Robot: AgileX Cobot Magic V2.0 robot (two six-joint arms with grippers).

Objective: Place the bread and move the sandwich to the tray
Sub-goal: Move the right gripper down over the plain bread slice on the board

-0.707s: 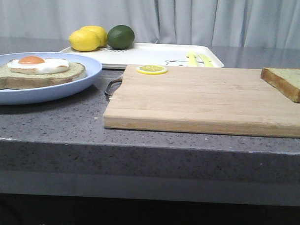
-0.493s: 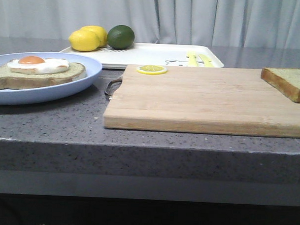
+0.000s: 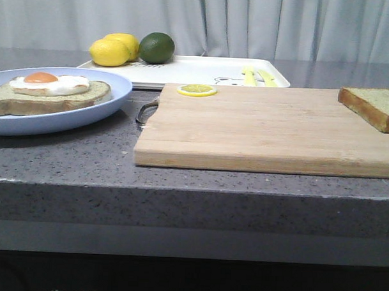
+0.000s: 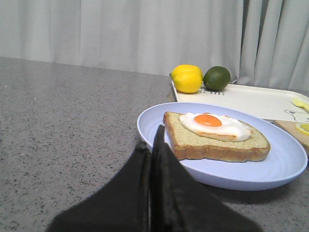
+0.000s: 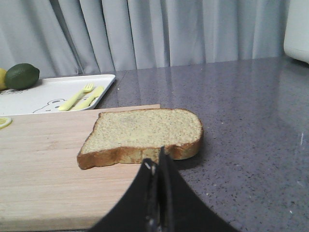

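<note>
Colours on the speckled grey bench (image 3: 66, 160)

The plate (image 3: 87, 113) was pale blue, the egg (image 3: 49, 83) white and orange, the tray (image 3: 197, 70) white, the bread (image 5: 145, 133) greenish-tan with brown crust.

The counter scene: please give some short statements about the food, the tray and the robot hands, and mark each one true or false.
1. The bread lies partly on the wooden cutting board. True.
2. The fried egg sits on a slice on the blue plate. True.
3. The tray already holds the sandwich. False: it holds two lemons, a lime and yellow cutlery.
4. The right hand is gripping the bread. False: its fingers are closed with nothing between them, short of the slice.
5. The left hand is wide open. False: it is closed.
</note>
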